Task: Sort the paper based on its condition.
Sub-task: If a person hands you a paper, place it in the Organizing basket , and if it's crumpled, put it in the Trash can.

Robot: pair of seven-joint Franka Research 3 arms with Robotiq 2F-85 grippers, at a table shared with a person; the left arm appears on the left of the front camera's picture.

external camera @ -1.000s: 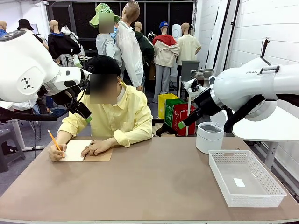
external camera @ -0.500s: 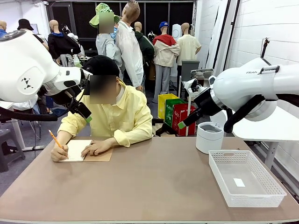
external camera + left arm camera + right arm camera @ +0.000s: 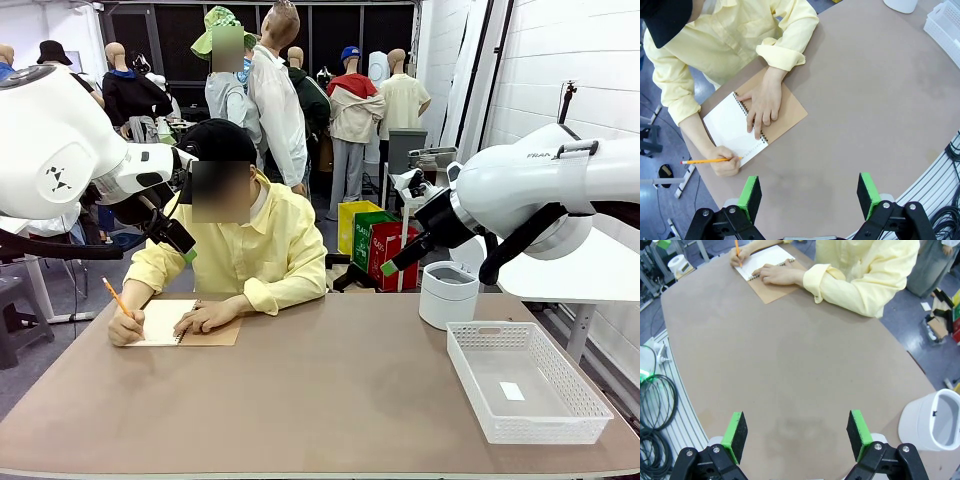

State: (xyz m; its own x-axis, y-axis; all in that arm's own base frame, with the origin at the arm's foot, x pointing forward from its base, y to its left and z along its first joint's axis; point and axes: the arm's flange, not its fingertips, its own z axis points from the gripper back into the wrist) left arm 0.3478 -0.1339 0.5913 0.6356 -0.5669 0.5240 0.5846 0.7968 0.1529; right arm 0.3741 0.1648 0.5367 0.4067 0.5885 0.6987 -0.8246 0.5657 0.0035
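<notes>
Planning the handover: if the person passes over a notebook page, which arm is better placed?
Probably left: the open left gripper hangs near the notebook; the right gripper, also open, sits across the table by the white bin.

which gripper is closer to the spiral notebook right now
Left. The left gripper hangs open high over the table, off to the side of the notebook; the right gripper hangs open far across the table, up near the white bin.

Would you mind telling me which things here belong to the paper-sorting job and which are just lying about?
Likely for the job: white basket, white bin, left claw, right claw (both open).
Just about: spiral notebook, pencil; the person is writing.
</notes>
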